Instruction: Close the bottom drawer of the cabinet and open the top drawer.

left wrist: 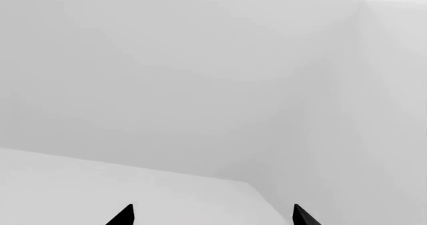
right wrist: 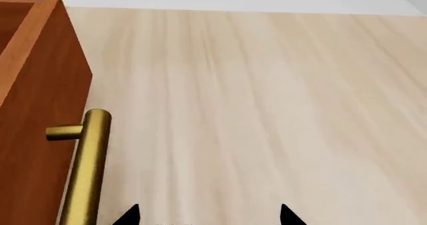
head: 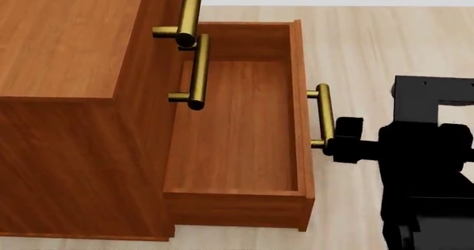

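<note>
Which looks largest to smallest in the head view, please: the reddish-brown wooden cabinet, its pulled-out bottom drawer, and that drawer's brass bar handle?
1. Reddish-brown wooden cabinet, though partly cropped.
2. Open bottom drawer.
3. Its brass bar handle, clearly smallest.

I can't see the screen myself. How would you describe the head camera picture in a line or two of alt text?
A reddish-brown wooden cabinet has its bottom drawer pulled far out and empty, seen from above over a pale wood floor. The robot's black right hand sits at that drawer's brass handle. The two drawers above, each with a brass handle, look closed.
</note>
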### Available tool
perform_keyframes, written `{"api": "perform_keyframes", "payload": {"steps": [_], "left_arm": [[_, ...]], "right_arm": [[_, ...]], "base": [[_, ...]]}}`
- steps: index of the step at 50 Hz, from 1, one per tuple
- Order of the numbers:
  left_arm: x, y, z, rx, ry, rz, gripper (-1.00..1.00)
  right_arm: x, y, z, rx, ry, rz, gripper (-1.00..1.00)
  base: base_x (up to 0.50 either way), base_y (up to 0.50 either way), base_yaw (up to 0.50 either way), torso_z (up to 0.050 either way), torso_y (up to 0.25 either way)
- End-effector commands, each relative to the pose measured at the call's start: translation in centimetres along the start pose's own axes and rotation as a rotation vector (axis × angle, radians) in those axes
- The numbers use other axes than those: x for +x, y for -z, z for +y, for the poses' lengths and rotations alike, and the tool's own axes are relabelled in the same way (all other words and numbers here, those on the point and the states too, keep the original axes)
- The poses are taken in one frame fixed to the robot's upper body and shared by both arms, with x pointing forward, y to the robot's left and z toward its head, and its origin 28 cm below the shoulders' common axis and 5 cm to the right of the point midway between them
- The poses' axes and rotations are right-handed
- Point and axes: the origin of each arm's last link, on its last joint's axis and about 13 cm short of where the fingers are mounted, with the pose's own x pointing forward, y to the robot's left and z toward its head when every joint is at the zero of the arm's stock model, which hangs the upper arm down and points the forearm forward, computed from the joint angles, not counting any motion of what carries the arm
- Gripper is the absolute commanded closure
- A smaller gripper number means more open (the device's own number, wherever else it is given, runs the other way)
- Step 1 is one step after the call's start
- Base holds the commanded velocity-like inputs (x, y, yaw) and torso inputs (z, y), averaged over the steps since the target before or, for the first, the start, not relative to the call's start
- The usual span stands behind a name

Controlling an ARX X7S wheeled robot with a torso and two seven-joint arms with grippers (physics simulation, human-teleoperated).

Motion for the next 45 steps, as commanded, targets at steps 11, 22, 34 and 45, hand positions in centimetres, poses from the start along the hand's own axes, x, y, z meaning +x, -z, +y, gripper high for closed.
{"api": "perform_keyframes", "payload": {"steps": [11,22,34,45], "left_arm": [[0.0,0.0,0.0,-0.001,0.009,0.006,-1.00],[0.0,0.0,-0.1,-0.002,0.013,0.007,-1.00],[0.0,0.0,-0.1,-0.003,0.012,0.007,-1.00],[0.0,0.1,-0.1,-0.007,0.016,0.008,-1.00]], "right_arm": [[3.9,2.4,-1.2,-0.121,0.191,0.125,-1.00],[4.7,3.2,-1.0,-0.259,0.295,0.129,-1.00],[5.2,4.1,0.2,-0.363,0.295,0.129,-1.00],[5.2,4.2,2.9,-0.439,0.190,0.070,-1.00]], "base": [[0.00,0.00,0.00,0.000,0.000],[0.00,0.00,0.00,0.000,0.000],[0.00,0.00,0.00,0.000,0.000],[0.00,0.00,0.00,0.000,0.000]]}}
